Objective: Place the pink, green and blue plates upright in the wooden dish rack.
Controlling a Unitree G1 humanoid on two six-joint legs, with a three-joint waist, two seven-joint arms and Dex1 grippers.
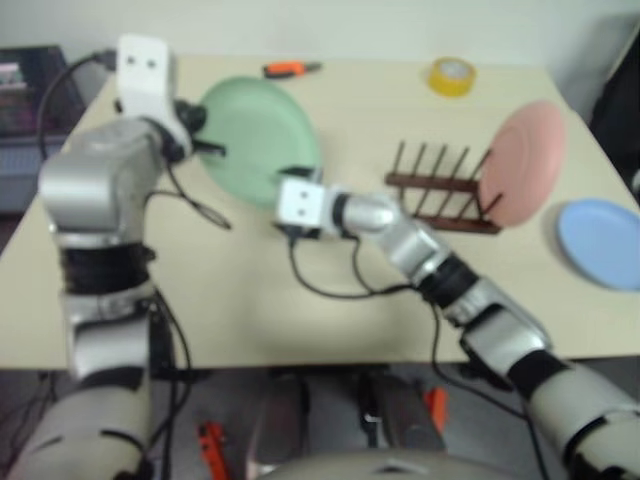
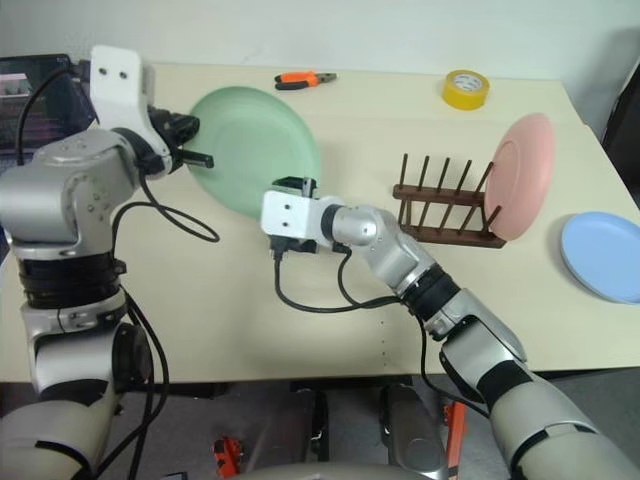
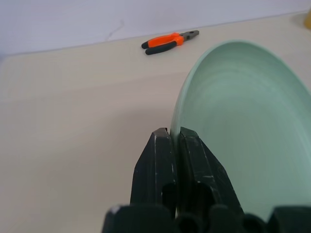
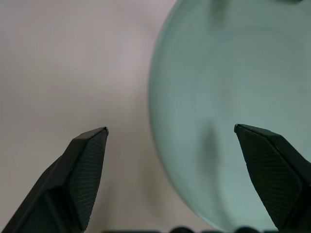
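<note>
Left tool only — green plate (image 2: 262, 148) aloft.

place: lab or workshop bench | cues: plain beige table (image 2: 250, 290); orange-handled pliers (image 2: 305, 79); yellow tape roll (image 2: 465, 89); dark electronics box (image 2: 30, 95)

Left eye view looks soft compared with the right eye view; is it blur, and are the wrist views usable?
Left eye view: blurred throughout, wooden dish rack pegs smeared. Right eye view: crisp. Left wrist view: sharp on the pale green round plate and the left gripper. Right wrist view: plate hazy, right gripper finger texture clear.
</note>
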